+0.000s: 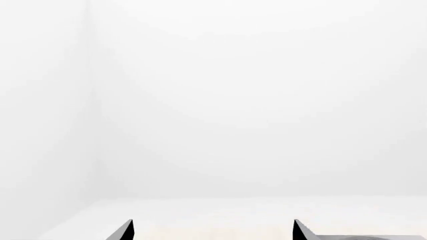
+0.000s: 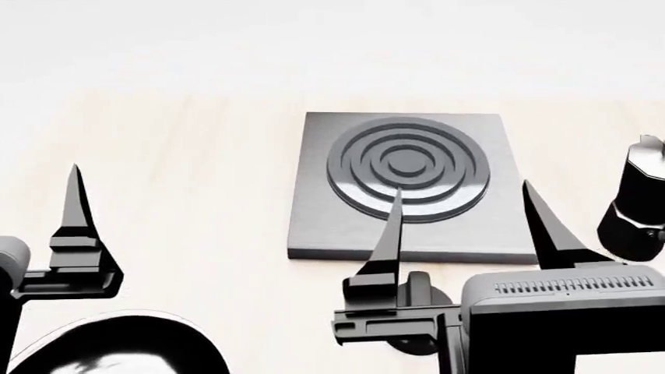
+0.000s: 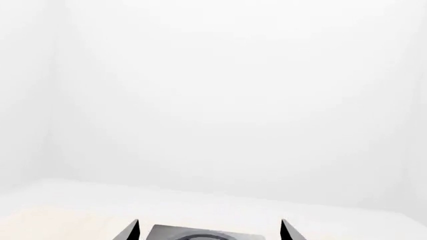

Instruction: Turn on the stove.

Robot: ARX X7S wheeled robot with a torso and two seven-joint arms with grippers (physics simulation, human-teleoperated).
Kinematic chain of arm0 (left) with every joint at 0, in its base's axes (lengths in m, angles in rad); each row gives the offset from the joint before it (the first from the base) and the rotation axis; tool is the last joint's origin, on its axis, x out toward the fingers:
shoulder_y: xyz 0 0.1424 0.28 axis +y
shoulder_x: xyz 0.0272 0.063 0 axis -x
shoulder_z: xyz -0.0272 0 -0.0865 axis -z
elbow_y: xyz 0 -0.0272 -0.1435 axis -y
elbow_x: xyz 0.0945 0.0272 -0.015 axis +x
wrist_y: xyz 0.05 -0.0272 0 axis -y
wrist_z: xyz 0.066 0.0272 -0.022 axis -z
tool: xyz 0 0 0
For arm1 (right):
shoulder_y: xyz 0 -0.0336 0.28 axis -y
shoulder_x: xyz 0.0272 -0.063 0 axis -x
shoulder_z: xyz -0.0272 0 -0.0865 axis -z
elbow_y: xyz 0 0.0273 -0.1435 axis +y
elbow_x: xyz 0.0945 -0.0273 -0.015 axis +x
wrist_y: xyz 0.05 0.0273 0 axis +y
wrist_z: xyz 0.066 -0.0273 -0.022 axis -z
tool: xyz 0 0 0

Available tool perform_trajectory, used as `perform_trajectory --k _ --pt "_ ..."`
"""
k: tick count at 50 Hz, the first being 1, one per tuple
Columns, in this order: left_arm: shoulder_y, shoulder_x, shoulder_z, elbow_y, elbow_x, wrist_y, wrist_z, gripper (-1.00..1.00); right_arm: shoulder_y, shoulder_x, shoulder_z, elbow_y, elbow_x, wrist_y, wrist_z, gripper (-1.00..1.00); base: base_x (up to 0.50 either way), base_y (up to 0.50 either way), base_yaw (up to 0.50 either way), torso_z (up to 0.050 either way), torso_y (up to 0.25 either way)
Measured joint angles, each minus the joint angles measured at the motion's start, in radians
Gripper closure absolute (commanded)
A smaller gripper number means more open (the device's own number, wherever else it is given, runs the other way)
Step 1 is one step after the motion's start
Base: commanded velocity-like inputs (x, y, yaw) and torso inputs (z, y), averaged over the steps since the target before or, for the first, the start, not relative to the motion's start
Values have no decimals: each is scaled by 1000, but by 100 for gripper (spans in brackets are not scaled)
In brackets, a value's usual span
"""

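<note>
The stove (image 2: 322, 218) is a flat grey metal slab at the middle of the light wooden table, with a dark ringed burner (image 2: 407, 166). My right gripper (image 2: 463, 188) hovers over the slab's near edge, open, its two fingers spread wide with nothing between them. In the right wrist view the stove (image 3: 200, 234) shows between the tips of the right gripper (image 3: 210, 230). The knob is mostly hidden behind that gripper's body; a dark rounded edge (image 2: 413, 348) peeks out below it. My left gripper (image 1: 213, 230) is open and empty, off to the slab's left; one of its fingers (image 2: 75, 204) shows in the head view.
A black moka pot (image 2: 636, 199) stands just right of the stove, close to my right gripper's outer finger. A black frying pan (image 2: 114, 347) lies at the near left under my left arm. A white wall lies beyond the table's far edge.
</note>
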Motion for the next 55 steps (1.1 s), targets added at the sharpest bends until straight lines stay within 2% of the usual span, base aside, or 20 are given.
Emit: perform_trajectory --k 30,55 --pt "-2 -9 11 -8 -8 6 -12 -100 47 -51 4 188 67 132 23 -100 0 0 0 0 0" --pt "-2 -17 12 -13 -20 13 -21 -100 72 -72 -10 372 70 131 30 -100 0 0 0 0 0"
